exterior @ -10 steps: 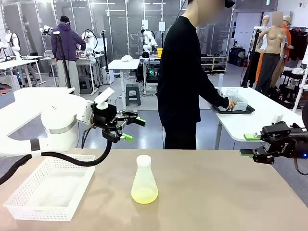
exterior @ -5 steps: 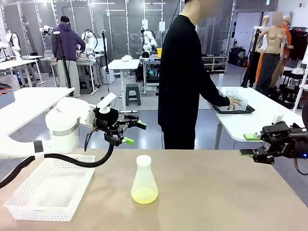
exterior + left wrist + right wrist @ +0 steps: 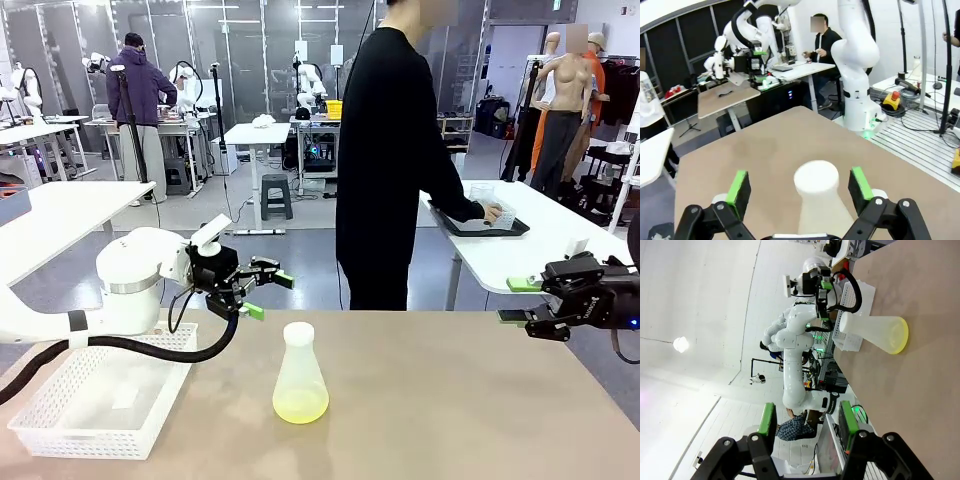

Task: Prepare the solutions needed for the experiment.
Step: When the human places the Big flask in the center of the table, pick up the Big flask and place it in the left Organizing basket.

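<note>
Flask with solution mid-bench, both grippers clear of it.
Front: solution point(image 3: 300, 405) pools in the flask point(image 3: 299, 372); left gripper point(image 3: 262, 292) spread, up-left; right gripper point(image 3: 519, 300) partly spread, empty, far right.
Left wrist: flask cap point(image 3: 816, 176) between pads.
Right wrist: flask well ahead; no legible writing.

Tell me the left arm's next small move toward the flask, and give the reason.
Probably lower and advance the left end effector until its open fingers straddle the flask's neck. It hovers up and behind the capped flask, holding nothing; in the wrist view the white cap already sits between the green pads. The solution is only a shallow layer.
</note>
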Available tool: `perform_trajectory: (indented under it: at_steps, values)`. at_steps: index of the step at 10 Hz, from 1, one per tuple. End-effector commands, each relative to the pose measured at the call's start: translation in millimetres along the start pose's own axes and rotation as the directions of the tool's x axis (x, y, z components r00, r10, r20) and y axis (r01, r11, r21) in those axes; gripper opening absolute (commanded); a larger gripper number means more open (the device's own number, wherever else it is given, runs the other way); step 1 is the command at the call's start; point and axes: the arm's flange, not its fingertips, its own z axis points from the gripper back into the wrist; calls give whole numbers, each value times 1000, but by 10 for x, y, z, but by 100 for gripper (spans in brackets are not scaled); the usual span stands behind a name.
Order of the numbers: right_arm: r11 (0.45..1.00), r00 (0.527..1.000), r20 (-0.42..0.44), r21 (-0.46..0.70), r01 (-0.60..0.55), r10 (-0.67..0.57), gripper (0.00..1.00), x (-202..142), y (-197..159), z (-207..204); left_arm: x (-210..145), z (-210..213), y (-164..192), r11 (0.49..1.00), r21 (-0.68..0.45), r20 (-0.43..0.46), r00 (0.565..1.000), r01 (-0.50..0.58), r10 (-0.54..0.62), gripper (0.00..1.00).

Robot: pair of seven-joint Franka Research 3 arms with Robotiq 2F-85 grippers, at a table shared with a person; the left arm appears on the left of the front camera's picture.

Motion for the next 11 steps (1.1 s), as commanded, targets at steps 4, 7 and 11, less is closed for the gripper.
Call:
perform_trajectory:
  at_steps: [4,7,11]
  values:
    - [1000,1000,-1,5,-5,5,64,8,13,2,-334,-95,333,996,-82,25,999,-21,23,100]
    - [1000,1000,-1,5,-5,5,64,8,13,2,-487,-237,321,992,-98,-17,997,-73,72,100]
    - [1000,1000,-1,5,-5,5,64,8,13,2,-732,-369,427,986,-31,-9,987,-162,161,100]
